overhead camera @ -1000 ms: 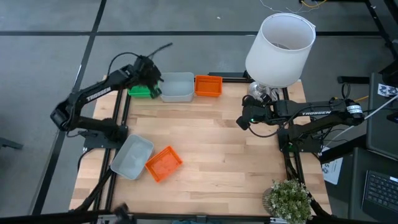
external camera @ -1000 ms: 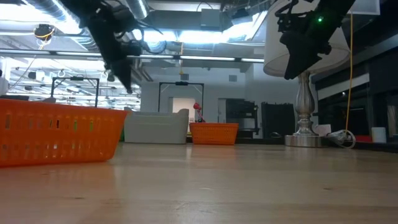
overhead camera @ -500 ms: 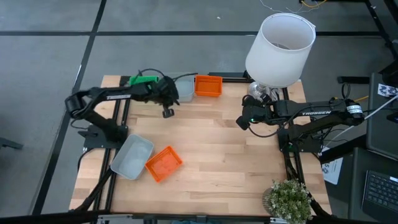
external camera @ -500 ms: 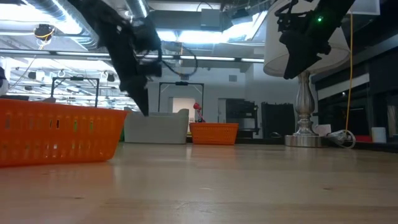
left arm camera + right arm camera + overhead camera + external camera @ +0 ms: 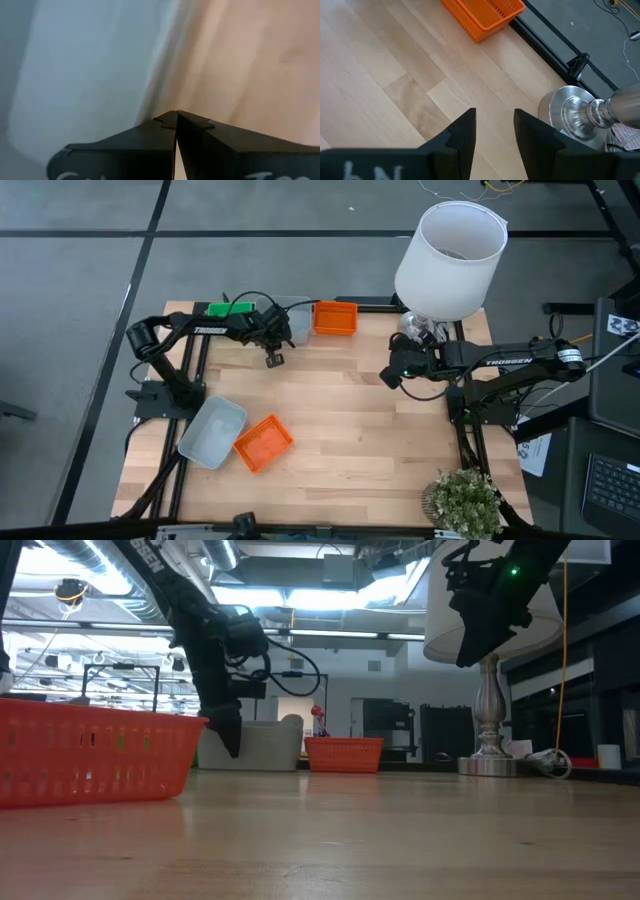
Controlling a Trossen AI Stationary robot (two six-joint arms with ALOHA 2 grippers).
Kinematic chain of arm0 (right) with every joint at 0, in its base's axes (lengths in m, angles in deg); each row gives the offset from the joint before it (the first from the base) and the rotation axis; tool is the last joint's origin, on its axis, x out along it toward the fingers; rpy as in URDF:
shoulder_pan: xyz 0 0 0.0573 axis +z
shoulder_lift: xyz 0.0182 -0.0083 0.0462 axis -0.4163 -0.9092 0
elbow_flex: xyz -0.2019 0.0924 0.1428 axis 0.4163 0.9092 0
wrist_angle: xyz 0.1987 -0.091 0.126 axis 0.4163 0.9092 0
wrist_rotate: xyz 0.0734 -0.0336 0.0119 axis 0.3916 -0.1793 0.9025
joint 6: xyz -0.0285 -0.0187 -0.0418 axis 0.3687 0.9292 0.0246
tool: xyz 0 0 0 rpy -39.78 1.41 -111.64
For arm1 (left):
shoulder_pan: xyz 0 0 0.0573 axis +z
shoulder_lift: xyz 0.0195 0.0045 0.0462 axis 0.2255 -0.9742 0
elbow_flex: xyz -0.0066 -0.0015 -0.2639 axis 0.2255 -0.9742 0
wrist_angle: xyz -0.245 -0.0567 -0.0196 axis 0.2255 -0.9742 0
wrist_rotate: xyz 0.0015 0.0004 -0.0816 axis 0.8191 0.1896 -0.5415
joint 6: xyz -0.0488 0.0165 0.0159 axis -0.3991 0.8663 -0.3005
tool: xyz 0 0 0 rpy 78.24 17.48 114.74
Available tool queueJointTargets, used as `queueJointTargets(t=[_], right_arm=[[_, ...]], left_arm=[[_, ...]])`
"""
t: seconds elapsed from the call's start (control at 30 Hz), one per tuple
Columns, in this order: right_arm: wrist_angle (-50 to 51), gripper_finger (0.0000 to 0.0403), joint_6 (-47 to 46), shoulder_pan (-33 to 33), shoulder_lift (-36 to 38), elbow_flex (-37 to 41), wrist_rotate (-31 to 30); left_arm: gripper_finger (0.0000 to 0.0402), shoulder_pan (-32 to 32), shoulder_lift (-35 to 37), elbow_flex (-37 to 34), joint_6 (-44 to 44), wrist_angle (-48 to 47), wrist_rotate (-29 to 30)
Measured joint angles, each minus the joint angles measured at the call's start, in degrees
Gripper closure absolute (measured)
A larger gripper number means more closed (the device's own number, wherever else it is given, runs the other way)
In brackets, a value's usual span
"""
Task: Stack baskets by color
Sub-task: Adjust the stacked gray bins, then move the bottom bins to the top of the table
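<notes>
Along the table's far edge stand a green basket, a pale grey basket and an orange basket. Near the left front a second grey basket and a second orange basket sit side by side. My left gripper is shut with nothing in it. It hangs low over the wood just in front of the far grey basket's near wall, its tips above the table. My right gripper waits open in the air right of the table's middle, over bare wood.
A big white lamp stands at the far right corner on its metal foot. A potted plant sits at the near right corner. Bare wood lies across the table's middle and right front.
My left gripper has swung from above the green basket toward the table's right and near side and has sunk a good way, tipping more steeply down. It has stayed shut and holds nothing. No basket has moved.
</notes>
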Motion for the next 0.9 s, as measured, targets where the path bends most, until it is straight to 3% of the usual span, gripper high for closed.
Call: queueJointTargets(t=[0.1, 0.5, 0.63, 0.8, 0.9], right_arm=[[0.0, 0.0269, 0.0, 0.0, 0.0, 0.0, 0.0], [0.0, 0.0269, 0.0, 0.0, 0.0, 0.0, 0.0], [0.0, 0.0269, 0.0, 0.0, 0.0, 0.0, 0.0], [0.0, 0.0269, 0.0, 0.0, 0.0, 0.0, 0.0], [0.0, 0.0269, -0.2, 0.0, 0.0, 0.0, 0.0]], left_arm=[[0.0401, 0.5, 0.0, 0.0, 0.1, 0.6, 3.5], [0.0401, -0.9, 0.1, 0.0, -0.4, 3.3, 2.0], [0.0401, -3.4, 3.2, 0.0, -5.4, 1.9, 2.0], [0.0401, -10.0, 11.6, 2.0, -12.2, -7.7, 2.6], [0.0401, -14.5, 17.4, 4.8, -20.1, -20.5, 3.0]])
